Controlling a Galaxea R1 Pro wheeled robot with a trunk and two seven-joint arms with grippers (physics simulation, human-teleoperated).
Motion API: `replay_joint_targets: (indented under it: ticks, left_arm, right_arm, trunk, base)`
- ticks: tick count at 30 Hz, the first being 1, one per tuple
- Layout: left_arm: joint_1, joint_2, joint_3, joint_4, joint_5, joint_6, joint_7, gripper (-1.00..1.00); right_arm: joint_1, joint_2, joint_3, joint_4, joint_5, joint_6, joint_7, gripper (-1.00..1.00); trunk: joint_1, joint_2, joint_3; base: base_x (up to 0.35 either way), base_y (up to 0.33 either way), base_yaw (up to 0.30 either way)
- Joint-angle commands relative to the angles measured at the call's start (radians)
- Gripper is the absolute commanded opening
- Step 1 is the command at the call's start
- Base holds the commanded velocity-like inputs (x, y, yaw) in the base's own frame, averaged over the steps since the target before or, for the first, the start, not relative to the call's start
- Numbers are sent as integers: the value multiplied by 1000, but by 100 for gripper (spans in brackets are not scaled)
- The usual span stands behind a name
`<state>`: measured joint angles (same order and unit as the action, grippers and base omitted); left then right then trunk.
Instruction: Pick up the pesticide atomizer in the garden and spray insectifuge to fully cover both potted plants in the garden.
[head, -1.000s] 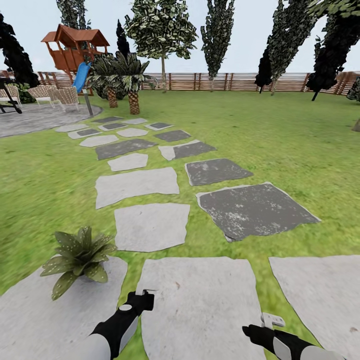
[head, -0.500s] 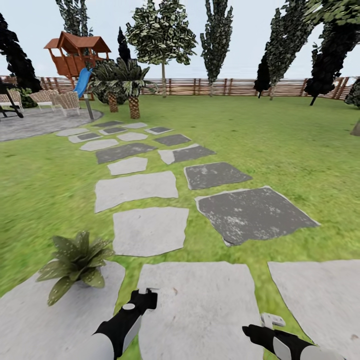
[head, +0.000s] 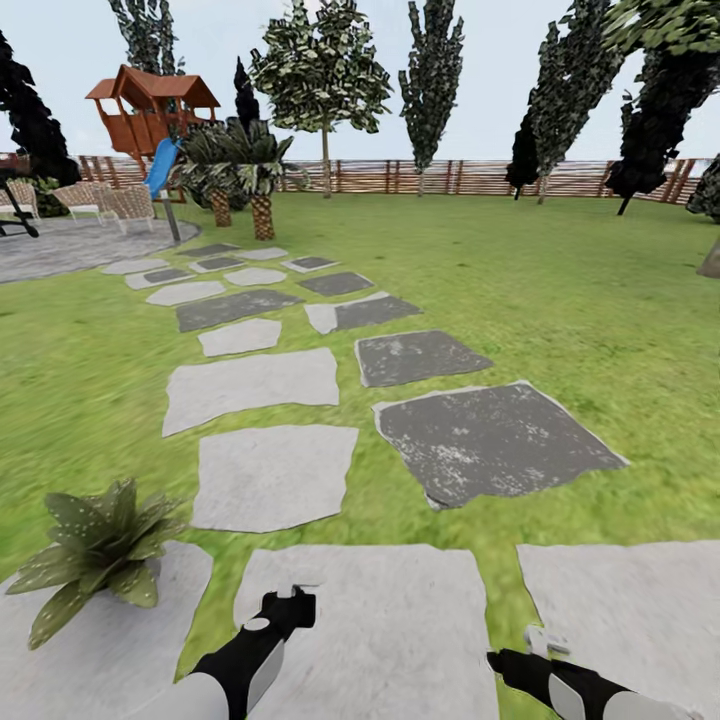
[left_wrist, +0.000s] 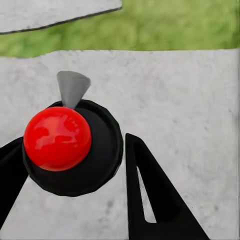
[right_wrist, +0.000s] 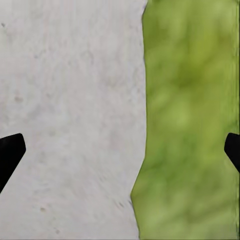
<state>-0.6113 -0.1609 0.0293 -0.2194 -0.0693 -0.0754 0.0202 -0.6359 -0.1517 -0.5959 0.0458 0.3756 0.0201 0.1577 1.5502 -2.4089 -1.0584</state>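
Potted plant sits left of the left gripper, which clamps the pesticide atomizer. Right gripper jaws apart. Open lawn beyond.

wooden playhouse with blue slide, far left by the fence | two short palms just beside it | wicker chairs on a round paved patch | tall dark cypress trees along the back

Right tool: just its finger tips poke in at the frame's edges. The chairs beside the playhouse are blurry.
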Motion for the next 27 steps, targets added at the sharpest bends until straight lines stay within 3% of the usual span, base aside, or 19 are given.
replay_joint_targets:
  ticks: [1,13,19,27]
  left_arm:
    - [-1,1,3,0,-7,-4,2,-100]
    - [-1,32,7,-8,-7,-4,3,-100]
    - [-1,35,6,-8,-7,-4,3,-100]
    - [-1,35,5,-8,-7,-4,3,-100]
  right_arm:
    - [0,0,-8,2,8,2,2,100]
    - [0,0,-9,2,8,3,3,100]
    - [-1,0,-7,2,8,2,3,100]
    - [-1,0,-7,1,8,1,2,100]
  trunk:
    - [0,0,-1]
    - [0,0,-1]
    - [0,0,-1]
    - [0,0,-1]
  base:
    - [177,-284,0]
    - [204,-285,0]
    - [226,-283,2]
    - [243,-268,189]
